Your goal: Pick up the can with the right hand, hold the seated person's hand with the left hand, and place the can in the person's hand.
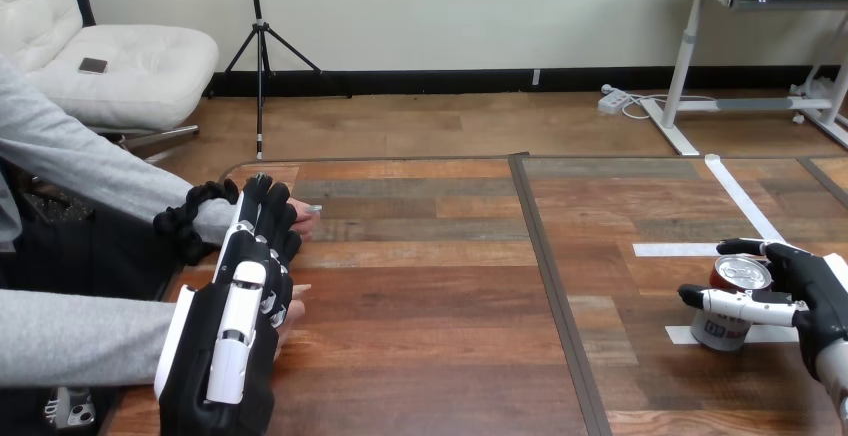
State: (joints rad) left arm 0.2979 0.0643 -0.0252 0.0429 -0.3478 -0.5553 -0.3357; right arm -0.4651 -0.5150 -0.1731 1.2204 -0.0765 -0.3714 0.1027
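Observation:
A silver can with a reddish top stands upright on the table's right side, on a white tape mark. My right hand comes from the right edge with its thumb across the can's front and a finger curled behind it. Far to the left, my left hand lies back-up with straight fingers over the person's hands. The fingertips of the person's farther hand stick out beyond my fingers. Their nearer hand shows beside my palm. I cannot tell whether my left hand touches either one.
White tape strips lie on the wooden table near the can, and a longer strip runs toward the far edge. A dark seam splits the tabletop. The person's grey sleeves come in from the left edge.

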